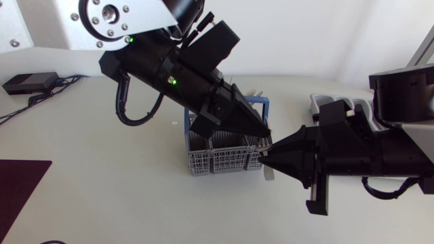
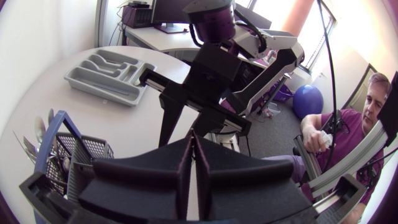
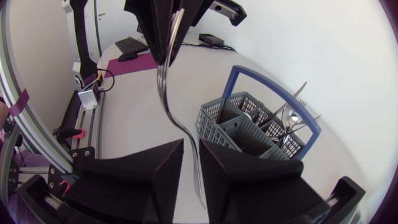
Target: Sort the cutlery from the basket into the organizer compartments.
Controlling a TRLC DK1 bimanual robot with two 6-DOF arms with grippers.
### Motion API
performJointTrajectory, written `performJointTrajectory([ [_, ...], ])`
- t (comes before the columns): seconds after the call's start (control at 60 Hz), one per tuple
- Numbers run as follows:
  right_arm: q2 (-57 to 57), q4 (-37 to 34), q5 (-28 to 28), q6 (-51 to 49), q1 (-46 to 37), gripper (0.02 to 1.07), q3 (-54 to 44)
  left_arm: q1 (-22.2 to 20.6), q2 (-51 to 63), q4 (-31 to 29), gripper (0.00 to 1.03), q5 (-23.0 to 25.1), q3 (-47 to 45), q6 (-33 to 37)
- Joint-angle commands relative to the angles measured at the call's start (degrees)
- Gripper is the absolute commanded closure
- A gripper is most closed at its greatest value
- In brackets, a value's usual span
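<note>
Left gripper (image 1: 264, 131) is clamped on the fork (image 3: 163, 81) above the basket (image 1: 217, 161), handle hanging between our right gripper (image 3: 191, 146) fingers, which are apart: likely a handover, since the organizer (image 1: 319, 102) sits at the basket's 2 o'clock.

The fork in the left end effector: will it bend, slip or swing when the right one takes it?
Probably stiff: the fork looks like metal and holds its curve though gripped at one end only. Likely slippery, being smooth and shiny. It may pivot in the left end effector, since it is long and narrow.
</note>
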Motion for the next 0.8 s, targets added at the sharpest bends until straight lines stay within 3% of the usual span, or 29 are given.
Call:
performJointTrajectory([
  [0.0,0.6,-0.2,0.1,1.5,0.8,0.96,-0.6,0.4,1.0,-0.4,1.00,1.2,1.8,0.7],
  [0.067,0.7,-0.3,0.2,2.0,0.8,1.01,-0.4,0.6,1.0,-0.3,1.00,1.2,1.8,0.7],
  [0.25,0.3,-2.0,1.1,2.2,0.8,1.01,-0.4,1.6,0.8,-0.3,0.99,1.2,2.3,0.4],
  [0.433,-1.2,-4.2,3.8,2.2,0.7,1.01,-0.7,2.3,0.2,0.4,0.66,1.1,2.9,-0.4],
  [0.567,-2.9,-6.7,6.4,2.2,0.2,1.01,-1.0,4.1,-1.6,4.8,0.41,-0.5,2.5,-4.4],
  [0.683,-4.5,-8.3,8.5,2.0,-1.4,1.01,-1.7,5.3,-2.4,9.1,0.30,-2.3,2.0,-8.6],
  [0.783,-5.2,-9.7,8.7,1.1,-5.9,1.01,-1.7,5.9,-2.6,11.6,0.22,-7.5,2.0,-11.0],
])
